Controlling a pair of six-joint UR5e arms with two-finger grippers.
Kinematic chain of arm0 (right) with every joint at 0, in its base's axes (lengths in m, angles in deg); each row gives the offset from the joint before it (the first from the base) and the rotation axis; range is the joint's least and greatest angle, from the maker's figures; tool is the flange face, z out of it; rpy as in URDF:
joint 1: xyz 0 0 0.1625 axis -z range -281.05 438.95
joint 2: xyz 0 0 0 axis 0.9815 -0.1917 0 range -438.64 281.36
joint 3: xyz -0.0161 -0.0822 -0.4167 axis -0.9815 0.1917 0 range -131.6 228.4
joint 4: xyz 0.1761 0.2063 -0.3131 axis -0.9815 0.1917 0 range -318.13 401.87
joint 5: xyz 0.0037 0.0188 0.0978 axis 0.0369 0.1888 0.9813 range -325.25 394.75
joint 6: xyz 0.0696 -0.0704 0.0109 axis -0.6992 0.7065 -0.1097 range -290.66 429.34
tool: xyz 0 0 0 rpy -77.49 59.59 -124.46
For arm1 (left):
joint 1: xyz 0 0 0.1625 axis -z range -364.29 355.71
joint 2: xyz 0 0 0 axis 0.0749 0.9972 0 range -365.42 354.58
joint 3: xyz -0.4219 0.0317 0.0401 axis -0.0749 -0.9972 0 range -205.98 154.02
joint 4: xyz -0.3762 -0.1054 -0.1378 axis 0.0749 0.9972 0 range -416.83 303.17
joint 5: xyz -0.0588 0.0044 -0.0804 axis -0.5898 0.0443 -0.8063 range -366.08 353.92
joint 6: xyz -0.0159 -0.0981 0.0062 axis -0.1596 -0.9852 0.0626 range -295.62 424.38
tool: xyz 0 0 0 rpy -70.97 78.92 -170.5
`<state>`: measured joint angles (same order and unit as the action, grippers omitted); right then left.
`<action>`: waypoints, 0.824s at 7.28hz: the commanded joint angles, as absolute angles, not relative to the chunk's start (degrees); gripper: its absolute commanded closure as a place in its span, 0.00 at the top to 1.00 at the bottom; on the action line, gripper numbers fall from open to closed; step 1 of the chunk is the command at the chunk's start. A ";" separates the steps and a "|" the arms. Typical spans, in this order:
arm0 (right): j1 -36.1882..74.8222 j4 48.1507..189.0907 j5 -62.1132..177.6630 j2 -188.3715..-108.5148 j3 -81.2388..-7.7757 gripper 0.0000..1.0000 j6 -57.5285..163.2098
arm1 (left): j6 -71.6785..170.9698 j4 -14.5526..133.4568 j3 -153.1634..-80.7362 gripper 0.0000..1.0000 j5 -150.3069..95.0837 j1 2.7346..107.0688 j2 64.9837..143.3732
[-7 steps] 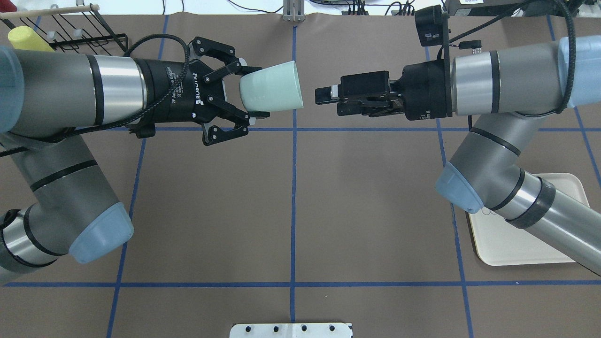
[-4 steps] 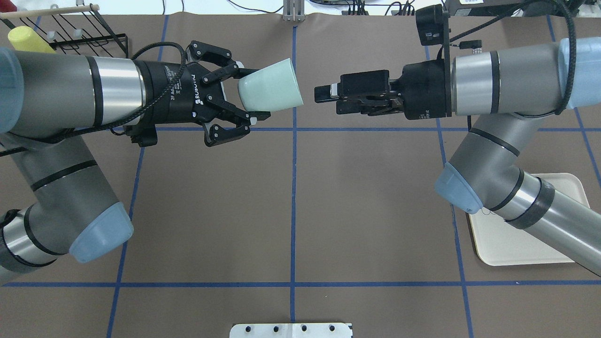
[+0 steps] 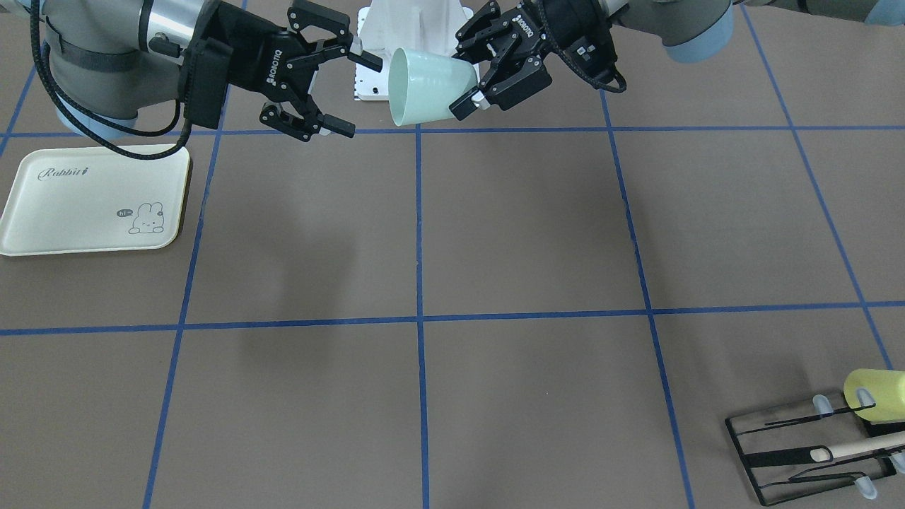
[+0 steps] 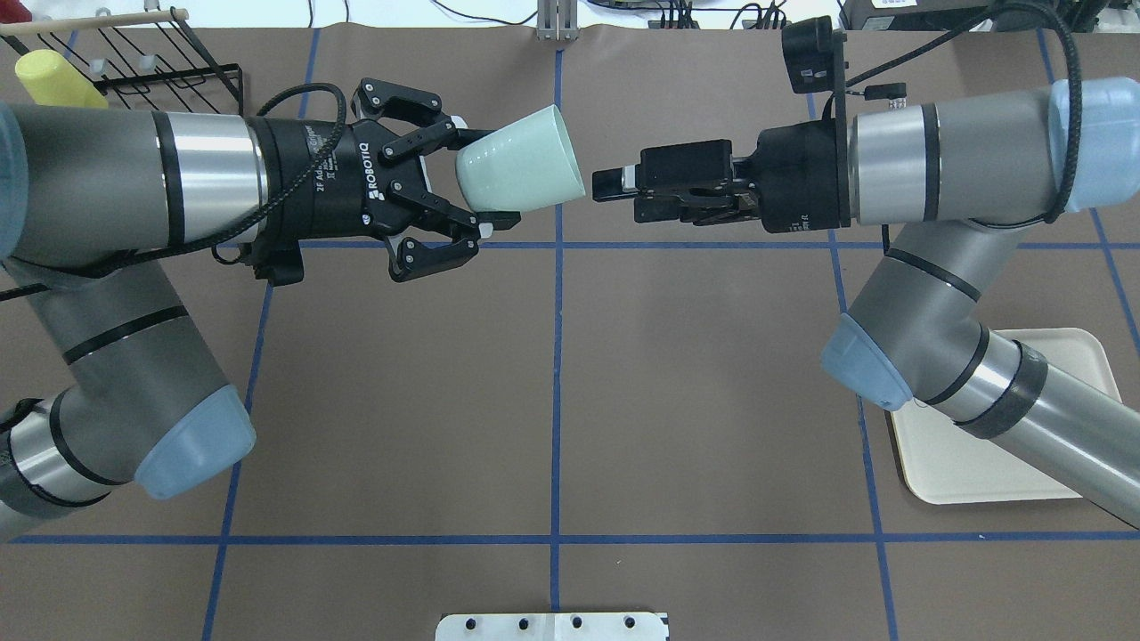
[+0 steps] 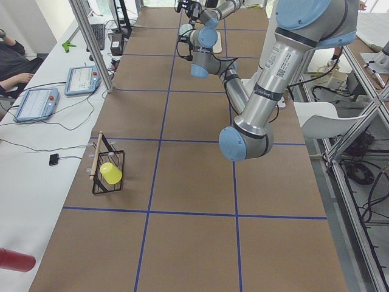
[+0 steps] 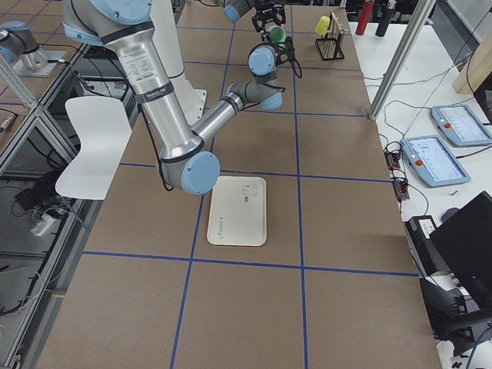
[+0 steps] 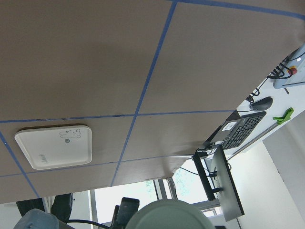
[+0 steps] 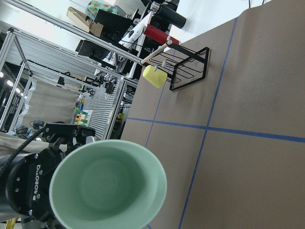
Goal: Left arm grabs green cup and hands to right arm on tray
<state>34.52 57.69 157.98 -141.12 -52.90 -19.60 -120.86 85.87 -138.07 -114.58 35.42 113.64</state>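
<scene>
My left gripper [image 4: 485, 175] is shut on the narrow base of the pale green cup [image 4: 521, 171] and holds it on its side well above the table, mouth toward my right arm. My right gripper [image 4: 607, 182] is open and empty, level with the cup, its fingertips just short of the rim. The front view shows the cup [image 3: 424, 88] between the left gripper [image 3: 463, 78] and the open right gripper [image 3: 355, 95]. The right wrist view looks straight into the cup [image 8: 107, 183]. The cream tray [image 4: 971, 463] lies on the table under my right arm, also in the front view [image 3: 92, 205].
A black wire rack [image 4: 169, 62] with a yellow-green cup [image 4: 58, 78] stands at the far left corner. A white base plate [image 4: 552, 626] sits at the near table edge. Blue tape lines grid the brown table.
The left gripper has carried the cup a little to the right and the right gripper has stayed still, so the gap between cup rim and right fingertips has narrowed.
</scene>
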 commanded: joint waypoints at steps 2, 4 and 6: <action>34.91 57.69 157.98 -141.04 -52.85 0.92 -19.60 | -122.21 90.11 -136.29 0.16 -115.24 35.34 113.68; 34.92 57.69 157.98 -140.95 -52.85 0.90 -19.60 | -122.30 91.09 -135.75 0.16 -115.33 34.47 113.68; 34.92 57.69 157.89 -140.95 -52.76 0.89 -19.69 | -122.30 91.18 -135.76 0.16 -115.24 33.76 113.68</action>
